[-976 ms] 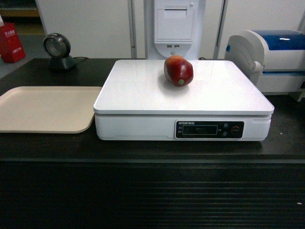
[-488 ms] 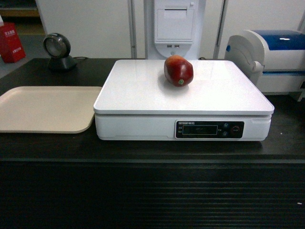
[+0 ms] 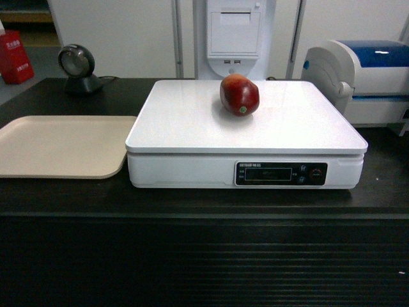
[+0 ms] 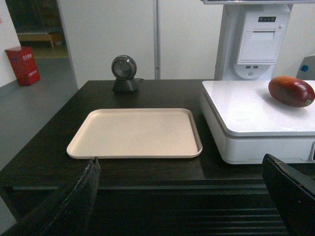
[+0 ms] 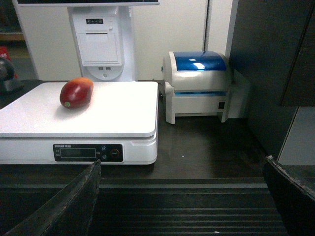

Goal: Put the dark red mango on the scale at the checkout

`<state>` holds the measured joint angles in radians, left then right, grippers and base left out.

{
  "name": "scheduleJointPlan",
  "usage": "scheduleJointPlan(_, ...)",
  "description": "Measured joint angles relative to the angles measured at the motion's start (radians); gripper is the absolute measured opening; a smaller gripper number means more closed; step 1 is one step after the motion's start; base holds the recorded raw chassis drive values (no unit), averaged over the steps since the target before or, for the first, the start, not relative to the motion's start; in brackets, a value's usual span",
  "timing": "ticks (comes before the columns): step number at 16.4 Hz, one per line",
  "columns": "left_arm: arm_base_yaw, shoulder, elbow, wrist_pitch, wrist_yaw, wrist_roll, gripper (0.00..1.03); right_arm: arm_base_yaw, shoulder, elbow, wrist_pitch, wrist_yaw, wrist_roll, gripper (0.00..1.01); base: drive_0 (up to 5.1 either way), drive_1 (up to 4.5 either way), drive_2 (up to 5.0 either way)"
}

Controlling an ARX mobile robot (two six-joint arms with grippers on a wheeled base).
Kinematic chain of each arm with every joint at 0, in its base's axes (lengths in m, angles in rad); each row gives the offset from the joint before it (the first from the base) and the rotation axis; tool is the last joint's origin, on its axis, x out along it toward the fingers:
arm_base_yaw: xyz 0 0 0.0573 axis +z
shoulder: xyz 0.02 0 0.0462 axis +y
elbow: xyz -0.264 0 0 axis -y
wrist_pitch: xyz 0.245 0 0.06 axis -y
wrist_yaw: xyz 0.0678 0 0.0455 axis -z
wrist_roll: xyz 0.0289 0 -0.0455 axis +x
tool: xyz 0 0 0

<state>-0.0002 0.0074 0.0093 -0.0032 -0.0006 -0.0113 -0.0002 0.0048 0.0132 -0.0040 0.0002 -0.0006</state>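
The dark red mango (image 3: 239, 94) lies on the glossy white top of the scale (image 3: 192, 121), towards its back middle, with nothing touching it. It also shows as the mango (image 4: 291, 91) and the mango (image 5: 76, 92) in the wrist views. The scale stands on the black checkout (image 3: 192, 256) with its ribbed front. My left gripper (image 4: 179, 164) is open and empty, held back in front of the counter's edge. My right gripper (image 5: 182, 164) is likewise open and empty, off the counter's front. Neither gripper appears in the head view.
A beige tray (image 3: 61, 146) lies left of the scale. A round black scanner (image 3: 78, 67) stands at the back left. A white-and-blue printer (image 3: 361, 77) sits at the back right, and a white terminal stand (image 3: 233, 35) rises behind the scale. A dark cabinet (image 5: 275, 69) is far right.
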Motion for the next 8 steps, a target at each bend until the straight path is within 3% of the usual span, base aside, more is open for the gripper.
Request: scheduleJointPlan(8, 0.000, 0.000, 0.000, 0.002, 0.000, 0.000, 0.98, 0.000, 0.000, 0.000, 0.002, 0.000, 0.000, 0.98, 0.0, 0.00, 0.0)
